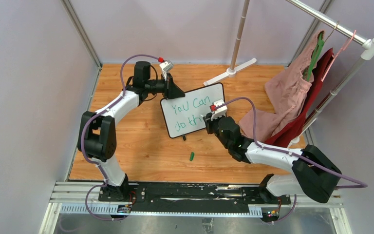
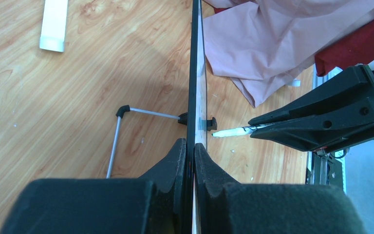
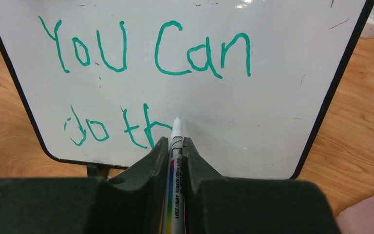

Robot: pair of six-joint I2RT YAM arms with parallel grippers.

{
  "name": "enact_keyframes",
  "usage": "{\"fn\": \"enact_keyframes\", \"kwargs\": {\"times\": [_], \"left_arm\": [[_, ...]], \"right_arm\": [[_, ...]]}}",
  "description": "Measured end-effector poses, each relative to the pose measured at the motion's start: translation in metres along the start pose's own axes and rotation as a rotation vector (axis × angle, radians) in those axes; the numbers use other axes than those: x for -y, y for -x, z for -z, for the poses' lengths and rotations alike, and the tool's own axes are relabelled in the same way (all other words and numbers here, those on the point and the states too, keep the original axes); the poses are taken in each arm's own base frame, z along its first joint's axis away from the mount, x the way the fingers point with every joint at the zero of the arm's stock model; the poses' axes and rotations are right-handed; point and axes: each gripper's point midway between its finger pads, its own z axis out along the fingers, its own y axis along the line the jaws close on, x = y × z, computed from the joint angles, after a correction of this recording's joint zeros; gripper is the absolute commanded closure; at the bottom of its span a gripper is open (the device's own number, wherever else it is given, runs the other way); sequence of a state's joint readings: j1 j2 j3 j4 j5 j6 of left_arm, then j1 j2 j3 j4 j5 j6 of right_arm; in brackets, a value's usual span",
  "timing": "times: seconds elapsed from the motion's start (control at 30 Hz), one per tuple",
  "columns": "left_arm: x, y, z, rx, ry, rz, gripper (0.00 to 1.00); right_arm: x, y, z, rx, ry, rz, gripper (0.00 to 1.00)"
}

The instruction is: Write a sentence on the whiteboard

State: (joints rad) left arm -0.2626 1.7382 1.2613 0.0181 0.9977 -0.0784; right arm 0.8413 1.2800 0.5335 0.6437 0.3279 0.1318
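The whiteboard (image 1: 209,103) stands tilted on the wooden table, and my left gripper (image 1: 175,92) is shut on its upper left edge. In the left wrist view the board's edge (image 2: 195,73) runs straight between that gripper's (image 2: 190,146) jaws. The sentence (image 3: 146,46) is in green and reads "You can" above "do th". My right gripper (image 3: 175,140) is shut on a whiteboard marker (image 3: 177,127). Its tip sits at the board just right of the "h"; I cannot tell if it touches. From the side, the marker (image 2: 229,131) points at the board face.
A small green cap (image 1: 192,156) lies on the table in front of the board. Pink cloth (image 1: 285,92) and red cloth (image 1: 316,97) hang from a rack at the right and spill onto the table. The rack's white foot (image 1: 230,72) stands behind the board.
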Motion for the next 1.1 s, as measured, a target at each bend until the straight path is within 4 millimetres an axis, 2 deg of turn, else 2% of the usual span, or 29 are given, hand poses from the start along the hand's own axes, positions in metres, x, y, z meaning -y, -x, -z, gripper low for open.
{"fn": "enact_keyframes", "kwargs": {"times": [0.67, 1.1], "left_arm": [[0.0, 0.0, -0.001, 0.0, 0.001, -0.002, 1.0], [-0.001, 0.0, -0.001, 0.001, 0.008, -0.003, 1.0]], "right_arm": [[0.009, -0.011, -0.008, -0.021, -0.036, -0.003, 1.0], [0.013, -0.011, -0.008, -0.02, -0.049, -0.024, 1.0]]}}
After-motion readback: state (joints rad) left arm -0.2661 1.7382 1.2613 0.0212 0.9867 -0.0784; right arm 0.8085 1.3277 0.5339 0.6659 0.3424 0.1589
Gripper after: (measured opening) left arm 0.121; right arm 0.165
